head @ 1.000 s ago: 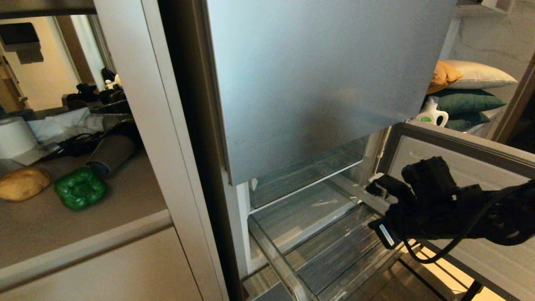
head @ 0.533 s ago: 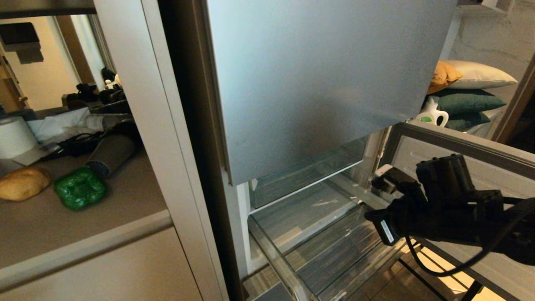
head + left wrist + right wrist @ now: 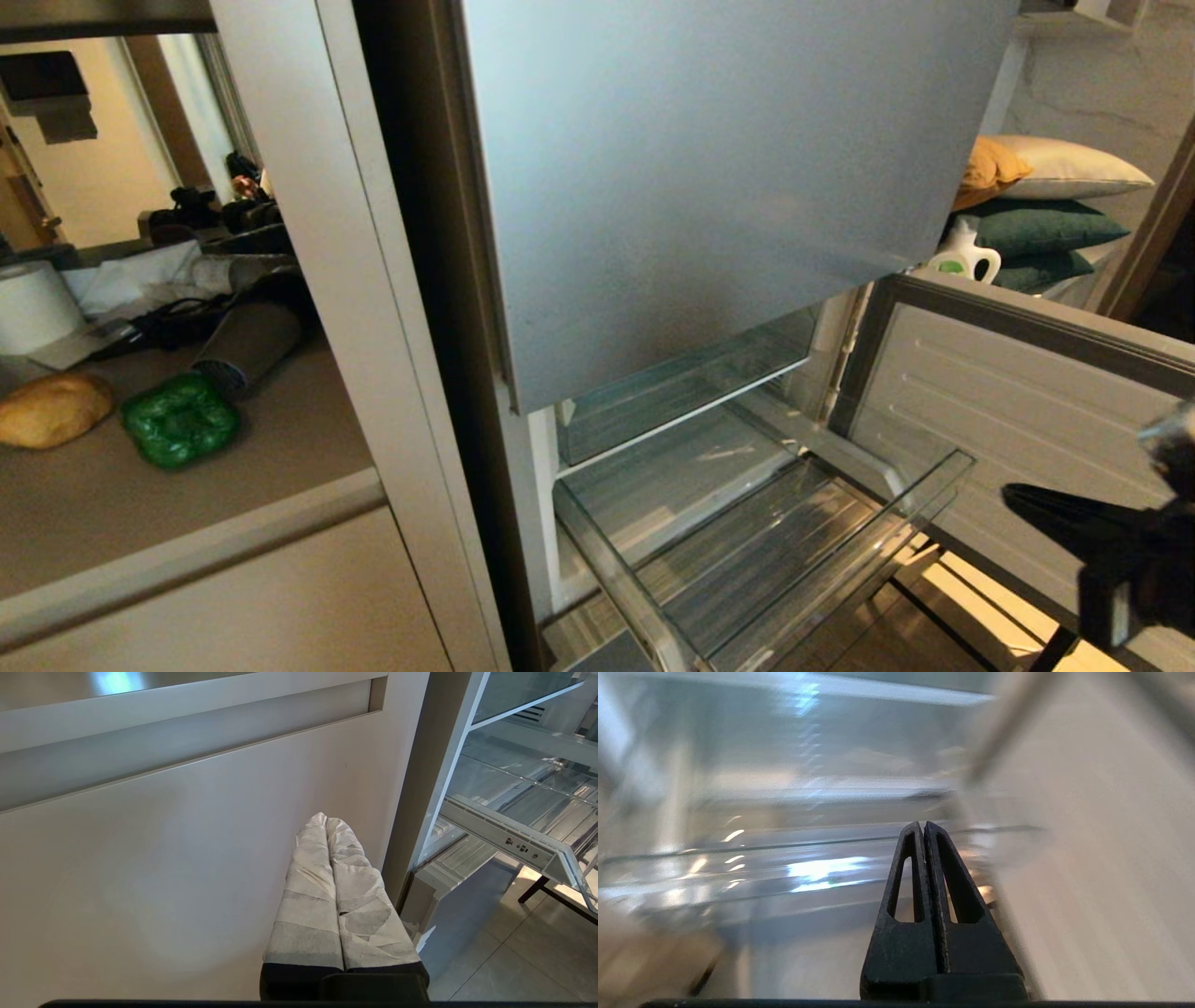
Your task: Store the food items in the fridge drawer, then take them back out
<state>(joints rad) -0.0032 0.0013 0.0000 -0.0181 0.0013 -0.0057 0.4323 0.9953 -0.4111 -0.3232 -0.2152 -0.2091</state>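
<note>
The right gripper (image 3: 923,828), clenched and empty, pulls back from the fridge drawer (image 3: 794,560), now well right of it.

Upper center of my head view: a tall silver fridge door (image 3: 709,177), matte, lit from the left. Left of it stands a beige cabinet frame (image 3: 308,243), with a brown counter (image 3: 187,495) behind, cluttered with a paper roll (image 3: 33,308) and dark cables. At upper right, stacked pillows (image 3: 1046,201) and a white detergent bottle (image 3: 966,252). At lower right, a tiled floor (image 3: 971,597) catches warm light.
</note>
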